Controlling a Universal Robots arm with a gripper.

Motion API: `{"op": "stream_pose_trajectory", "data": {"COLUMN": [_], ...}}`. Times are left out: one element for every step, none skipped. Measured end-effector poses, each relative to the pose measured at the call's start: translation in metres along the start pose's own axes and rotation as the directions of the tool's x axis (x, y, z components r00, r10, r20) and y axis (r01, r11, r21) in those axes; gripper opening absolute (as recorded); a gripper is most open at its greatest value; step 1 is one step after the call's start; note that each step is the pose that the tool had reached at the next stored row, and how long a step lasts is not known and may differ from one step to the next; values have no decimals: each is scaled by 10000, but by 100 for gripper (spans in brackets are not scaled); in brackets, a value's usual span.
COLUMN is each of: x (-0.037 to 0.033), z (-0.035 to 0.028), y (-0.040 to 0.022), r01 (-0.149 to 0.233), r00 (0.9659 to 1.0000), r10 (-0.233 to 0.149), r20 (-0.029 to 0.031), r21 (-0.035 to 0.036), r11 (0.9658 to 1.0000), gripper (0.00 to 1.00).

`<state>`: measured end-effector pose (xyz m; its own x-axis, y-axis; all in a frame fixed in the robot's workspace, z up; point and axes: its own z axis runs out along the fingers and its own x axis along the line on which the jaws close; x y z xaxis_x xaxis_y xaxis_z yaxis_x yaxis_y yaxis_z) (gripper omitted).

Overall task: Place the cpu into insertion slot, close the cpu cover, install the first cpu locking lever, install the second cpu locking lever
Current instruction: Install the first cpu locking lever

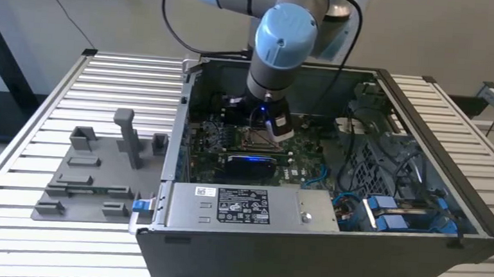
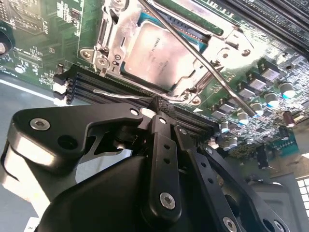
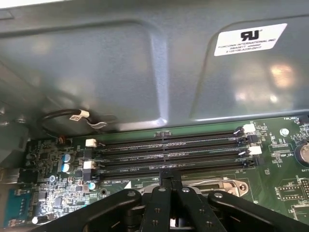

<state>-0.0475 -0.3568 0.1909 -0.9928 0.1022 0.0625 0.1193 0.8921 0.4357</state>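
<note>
Status: cpu (image 2: 154, 55) sits flat in the insertion slot (image 1: 253, 139), mid-board inside the open PC case (image 1: 414, 207). Step one looks done. Cover (image 2: 120, 24) appears folded down, with its metal frame lying round the chip's edges. So step two looks done too, judging from the second wrist view alone.

Levers are the open item. One long lever (image 2: 212, 72) runs diagonally across the cover's corner and looks unlatched. The other, thinner lever (image 2: 118, 92) lies along the socket edge next to the memory slots (image 3: 169, 150), its end right at the gripper (image 2: 157, 102).

Gripper fingers are pressed together, tips touching or just beside that lever end. Can't tell whether they pinch it or only push. Neither lever confirmed locked.

Grey parts fixture (image 1: 90, 174) sits outside the case, on the exterior view's left.
</note>
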Motion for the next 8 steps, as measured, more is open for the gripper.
{"op": "stream_pose_trajectory", "data": {"x": [-9,-18,-28,-37,-44,-53,-60,-68], "z": [2,5,7,10,12,14,16,18], "y": [0,0,0,0,0,0,0,0], "r01": [-1,-2,-3,-4,-5,-7,-8,-10], "r00": [10000,10000,10000,10000,10000,10000,10000,10000], "r10": [1,2,3,4,5,7,8,10], "r20": [1,1,2,2,3,4,4,5], "r21": [-1,-1,-1,-1,-1,-1,-1,-1], "r11": [10000,10000,10000,10000,10000,10000,10000,10000], "gripper": [11,11,11,11,11,11,11,11]}}
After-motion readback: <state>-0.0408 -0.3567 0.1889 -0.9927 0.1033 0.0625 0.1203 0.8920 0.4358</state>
